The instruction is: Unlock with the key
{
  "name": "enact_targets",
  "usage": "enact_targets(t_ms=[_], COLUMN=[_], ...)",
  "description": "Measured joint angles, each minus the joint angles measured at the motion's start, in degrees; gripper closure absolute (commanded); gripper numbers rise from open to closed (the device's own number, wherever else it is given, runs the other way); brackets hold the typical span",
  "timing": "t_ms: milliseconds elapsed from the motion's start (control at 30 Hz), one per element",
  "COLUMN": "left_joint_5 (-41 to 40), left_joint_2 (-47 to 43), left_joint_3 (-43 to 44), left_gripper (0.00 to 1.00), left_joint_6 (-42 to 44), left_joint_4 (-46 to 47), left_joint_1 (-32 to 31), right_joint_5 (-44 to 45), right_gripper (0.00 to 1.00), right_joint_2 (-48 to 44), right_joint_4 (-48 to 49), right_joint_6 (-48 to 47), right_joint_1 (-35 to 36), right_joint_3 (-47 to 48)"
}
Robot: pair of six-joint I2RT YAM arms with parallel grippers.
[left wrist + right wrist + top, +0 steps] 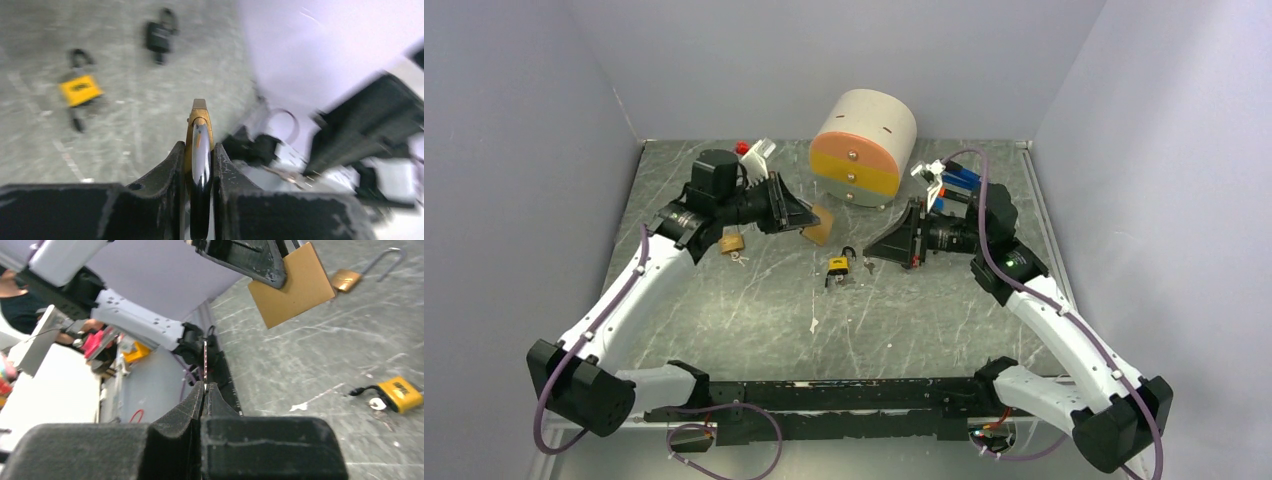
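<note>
My left gripper (810, 224) is shut on a large brass padlock (822, 226) and holds it above the table. In the left wrist view the padlock (199, 131) shows edge-on between the fingers of the left gripper (200, 152), its chrome shackle towards the camera. My right gripper (870, 252) faces it from the right, a short gap away. It is shut on a thin silver key (205, 360), which sticks out edge-on from the right gripper (204, 387). The right wrist view shows the brass padlock (292, 287) at the top, still in the left fingers.
A yellow padlock (837, 266) lies on the table between the grippers. A small brass padlock (731, 242) with its shackle open lies under the left arm, keys beside it. A round drawer unit (864, 145) stands at the back. A small dark object (160, 35) lies past the yellow padlock (80, 90).
</note>
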Motion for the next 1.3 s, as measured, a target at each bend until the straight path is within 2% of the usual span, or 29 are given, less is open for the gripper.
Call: enact_targets(t_ms=[200, 333, 433, 600, 767, 1300], left_joint_5=[22.23, 31.58, 35.71, 38.86, 39.91, 40.24], left_joint_2=[-0.48, 0.13, 1.03, 1.55, 1.55, 1.55], left_joint_3=[4.87, 4.87, 4.72, 3.13, 1.18, 0.66], left_gripper=[0.97, 0.98, 0.97, 0.97, 0.97, 0.97], left_joint_6=[-6.51, -13.31, -18.80, -25.59, -27.98, -27.82], left_joint_4=[4.42, 10.40, 16.72, 25.57, 29.14, 29.18], left_joint_1=[0.07, 0.04, 0.04, 0.04, 0.04, 0.07], right_joint_5=[-8.92, -12.00, -13.46, -13.79, -13.44, -11.93], right_gripper=[1.00, 1.00, 1.00, 1.00, 1.00, 1.00], right_joint_2=[0.59, 0.94, 0.57, 0.48, 0.52, 5.35], right_joint_4=[1.64, -0.68, -1.53, -1.92, -2.10, -3.50], right_joint_6=[4.72, 4.50, 4.50, 5.51, 6.27, 8.04], right_joint_1=[-0.04, -0.07, -0.04, -0.04, -0.04, -0.07], right_joint_3=[2.08, 4.48, 4.96, 4.98, 5.18, 8.59])
